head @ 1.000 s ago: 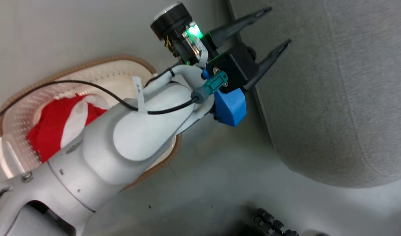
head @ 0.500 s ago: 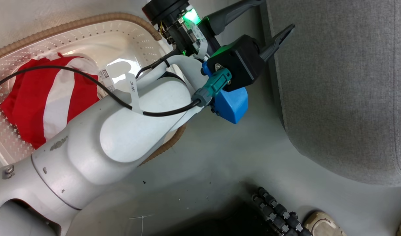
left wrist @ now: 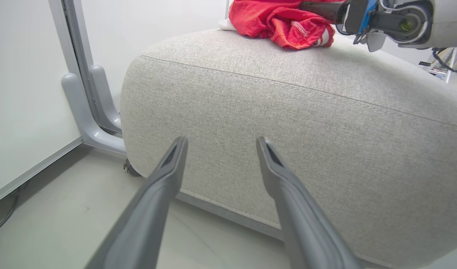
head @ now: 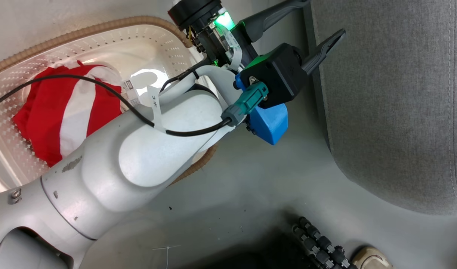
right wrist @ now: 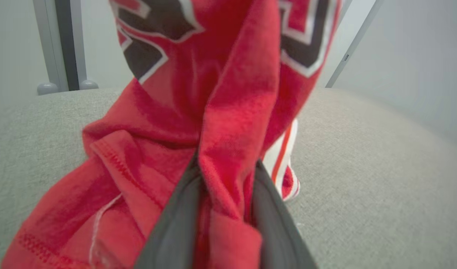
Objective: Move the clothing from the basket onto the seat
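The cream basket (head: 101, 26) stands on the floor at the left and holds a red garment with a broad white stripe (head: 75, 112). My left gripper (head: 324, 18) is open and holds nothing. It hangs between the basket and the grey seat (head: 392, 112), and its fingers (left wrist: 221, 140) face the side of the seat (left wrist: 288, 112). A red jersey (left wrist: 280, 18) lies on top of the seat. My right gripper (right wrist: 227, 164) has a fold of that jersey (right wrist: 232, 93) between its fingers, jaws only slightly apart, low over the seat (right wrist: 363, 168).
My pale left forearm (head: 150, 149) and its black cable cross over the basket's near side. A grey metal post (left wrist: 82, 93) stands by the white wall beside the seat. A black ribbed hose (head: 318, 243) and a shoe (head: 370, 257) lie at the bottom edge.
The head camera has turned, so the basket's inside and the striped garment show more fully. My left gripper stays open near the seat's edge.
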Motion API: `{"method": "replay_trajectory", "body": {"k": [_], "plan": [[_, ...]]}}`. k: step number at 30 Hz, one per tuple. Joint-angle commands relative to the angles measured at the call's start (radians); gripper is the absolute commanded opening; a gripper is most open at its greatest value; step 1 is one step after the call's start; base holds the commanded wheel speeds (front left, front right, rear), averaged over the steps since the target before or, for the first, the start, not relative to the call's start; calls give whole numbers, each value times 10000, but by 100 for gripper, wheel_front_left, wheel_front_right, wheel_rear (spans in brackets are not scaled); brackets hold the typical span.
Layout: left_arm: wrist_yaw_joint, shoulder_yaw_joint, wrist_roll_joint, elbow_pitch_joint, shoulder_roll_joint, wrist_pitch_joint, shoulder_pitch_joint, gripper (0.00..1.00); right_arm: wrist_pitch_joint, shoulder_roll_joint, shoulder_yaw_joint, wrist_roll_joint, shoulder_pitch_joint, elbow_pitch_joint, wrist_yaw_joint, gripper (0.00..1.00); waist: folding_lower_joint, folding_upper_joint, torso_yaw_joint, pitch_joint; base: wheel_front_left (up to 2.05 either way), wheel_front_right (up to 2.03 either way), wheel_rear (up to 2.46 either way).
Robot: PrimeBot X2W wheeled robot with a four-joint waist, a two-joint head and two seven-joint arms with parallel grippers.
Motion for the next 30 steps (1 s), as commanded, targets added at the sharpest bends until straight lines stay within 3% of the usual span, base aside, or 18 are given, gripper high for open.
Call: {"method": "replay_trajectory", "body": {"k": [1,17,23,30], "plan": [[46,-9,-32,62,-34,-132,10,100,-2,45,42,-37,198,-63,-5,100,-1,0,78,-130,0,0,0],[432,748,-822,1095,-513,-1570,950,100,-2,-7,520,-440,2498,-2805,-3,100,-1,0,999,-2393,0,0,0],[880,1969,-1098,992,-384,-1735,1917,100,-2,189,1776,-653,2998,-3711,-5,100,-1,0,1495,-3570,0,0,0],[1224,4126,-714,95,-235,-1715,3918,100,-1,446,3594,-831,3469,-3774,-3,100,-1,0,2279,-5148,0,0,0]]}}
